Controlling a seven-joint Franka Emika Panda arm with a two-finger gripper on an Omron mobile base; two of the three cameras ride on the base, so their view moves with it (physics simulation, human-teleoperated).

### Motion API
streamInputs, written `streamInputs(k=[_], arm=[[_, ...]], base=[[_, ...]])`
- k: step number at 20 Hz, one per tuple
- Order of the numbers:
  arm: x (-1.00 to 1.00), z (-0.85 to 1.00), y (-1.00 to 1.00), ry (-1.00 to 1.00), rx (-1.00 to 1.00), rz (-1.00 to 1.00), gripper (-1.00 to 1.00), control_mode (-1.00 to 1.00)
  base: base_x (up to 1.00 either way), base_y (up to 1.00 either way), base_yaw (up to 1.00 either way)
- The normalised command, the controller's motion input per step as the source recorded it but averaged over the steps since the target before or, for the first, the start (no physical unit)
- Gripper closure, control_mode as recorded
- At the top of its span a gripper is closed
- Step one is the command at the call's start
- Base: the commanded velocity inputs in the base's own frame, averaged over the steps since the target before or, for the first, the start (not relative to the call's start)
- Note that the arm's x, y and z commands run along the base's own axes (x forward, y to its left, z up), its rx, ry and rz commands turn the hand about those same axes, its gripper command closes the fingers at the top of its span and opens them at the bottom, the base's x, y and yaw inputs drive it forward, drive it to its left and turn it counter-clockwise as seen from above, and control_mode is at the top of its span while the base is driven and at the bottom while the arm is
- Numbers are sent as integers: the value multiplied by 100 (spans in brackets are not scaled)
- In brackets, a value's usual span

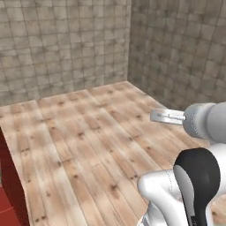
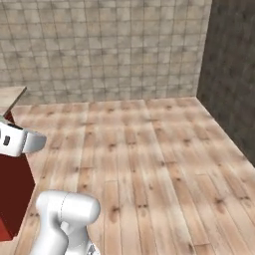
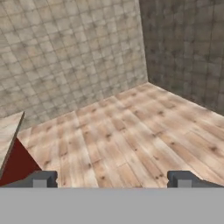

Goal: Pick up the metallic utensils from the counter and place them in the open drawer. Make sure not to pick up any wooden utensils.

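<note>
Two pincer (image 3: 111, 179) fingertips (image 3: 41, 178), wide apart.

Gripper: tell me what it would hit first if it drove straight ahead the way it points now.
Probably the wooden floor. The open gripper looks forward and down over bare planks toward the tiled wall; nothing stands between. The counter lies off to one side. Depth is unclear.
</note>
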Motion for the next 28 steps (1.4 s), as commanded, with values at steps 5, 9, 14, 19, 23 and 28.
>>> streamInputs(k=[5,9,14,19,23,28], arm=[[0,0,0,0,0,0,-100,100],[0,0,0,0,0,0,-100,100],[0,0,0,0,0,0,-100,100],[0,0,0,0,0,0,-100,100],[0,0,0,0,0,0,-100,100],[0,0,0,0,0,0,-100,100]], base=[[100,-43,54],[100,-47,52],[100,-99,36],[100,-100,37],[100,-100,38],[100,-95,43]])
